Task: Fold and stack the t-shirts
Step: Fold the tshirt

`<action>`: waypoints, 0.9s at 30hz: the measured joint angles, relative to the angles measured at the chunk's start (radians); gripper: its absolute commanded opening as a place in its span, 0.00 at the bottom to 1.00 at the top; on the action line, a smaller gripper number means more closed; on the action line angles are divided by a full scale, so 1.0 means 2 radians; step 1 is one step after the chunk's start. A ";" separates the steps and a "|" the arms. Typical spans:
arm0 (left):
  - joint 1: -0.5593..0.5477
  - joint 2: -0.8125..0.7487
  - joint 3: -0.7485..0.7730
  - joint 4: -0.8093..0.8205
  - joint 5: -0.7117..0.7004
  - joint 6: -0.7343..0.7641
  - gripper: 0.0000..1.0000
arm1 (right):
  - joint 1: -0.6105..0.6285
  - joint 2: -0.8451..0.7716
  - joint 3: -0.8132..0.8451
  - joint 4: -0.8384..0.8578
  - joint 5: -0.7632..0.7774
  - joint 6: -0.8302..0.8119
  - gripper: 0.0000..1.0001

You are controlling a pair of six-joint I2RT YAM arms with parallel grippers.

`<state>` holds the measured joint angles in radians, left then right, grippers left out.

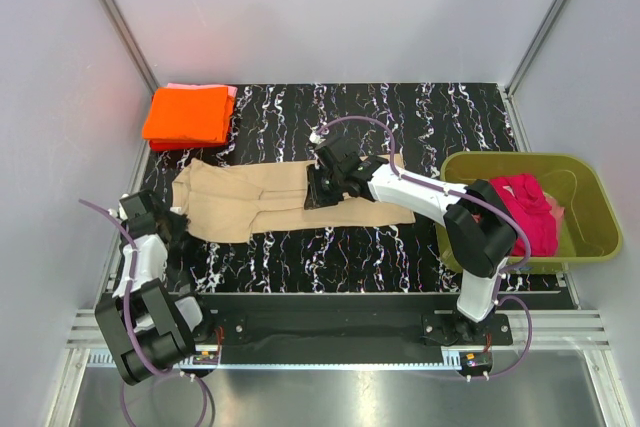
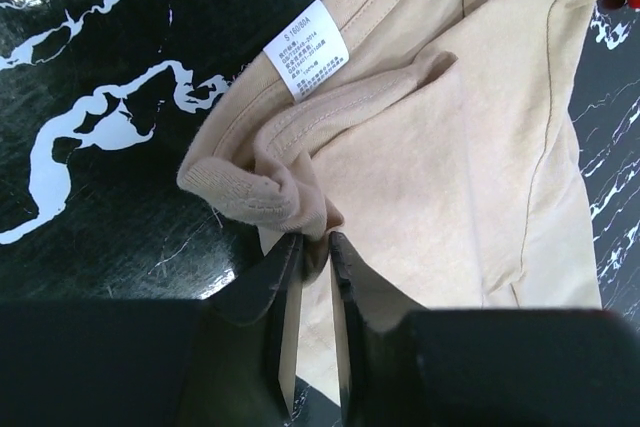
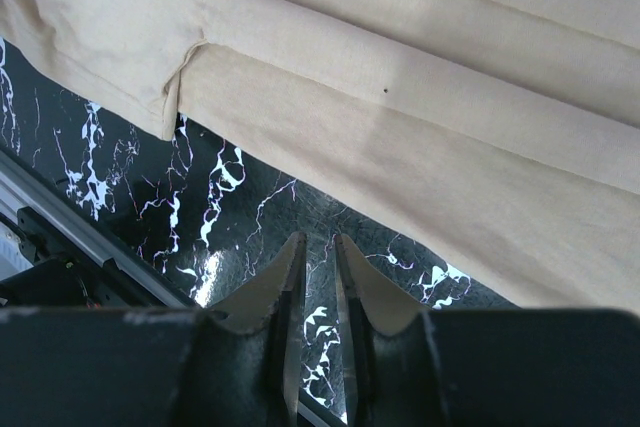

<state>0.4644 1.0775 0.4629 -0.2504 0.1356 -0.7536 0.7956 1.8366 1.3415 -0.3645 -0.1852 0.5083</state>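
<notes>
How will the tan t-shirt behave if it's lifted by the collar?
Probably floppy: the tan t-shirt lies in soft folds and its collar is bunched. Likely light, thin knit. Pushed, it would probably wrinkle rather than slide on the table.

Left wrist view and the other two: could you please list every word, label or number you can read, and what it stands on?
"S 160/80A", seemingly: top line of the small white sewn-in label on the tan-beige cloth t-shirt.
The smaller lines below it on that label: too small to read.
Top external and right wrist views: no readable text.
</notes>
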 measured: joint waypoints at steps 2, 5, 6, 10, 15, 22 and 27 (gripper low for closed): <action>-0.001 0.000 0.000 0.000 0.000 -0.001 0.18 | 0.000 0.000 0.000 0.000 0.000 0.000 0.24; -0.004 0.000 0.000 0.000 0.000 -0.002 0.22 | 0.000 0.000 0.000 0.000 0.000 0.000 0.24; -0.004 0.000 0.000 -0.001 0.000 -0.002 0.23 | 0.000 0.000 0.000 0.000 0.000 0.000 0.25; -0.008 -0.002 0.000 -0.002 0.000 -0.006 0.23 | 0.000 0.000 0.000 0.000 0.000 0.000 0.24; -0.010 -0.008 0.000 -0.009 0.000 -0.013 0.17 | 0.000 0.000 0.000 0.000 -0.006 0.000 0.23; -0.013 -0.021 -0.008 -0.023 -0.004 -0.018 0.18 | 0.000 0.000 0.000 0.000 -0.009 0.000 0.24; -0.014 -0.024 -0.008 -0.024 -0.004 -0.021 0.00 | 0.000 0.000 0.000 0.000 -0.010 0.000 0.23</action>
<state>0.4362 1.0294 0.4465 -0.2981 0.1272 -0.7956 0.7956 1.8366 1.3415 -0.3645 -0.2054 0.5079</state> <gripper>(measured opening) 0.086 0.234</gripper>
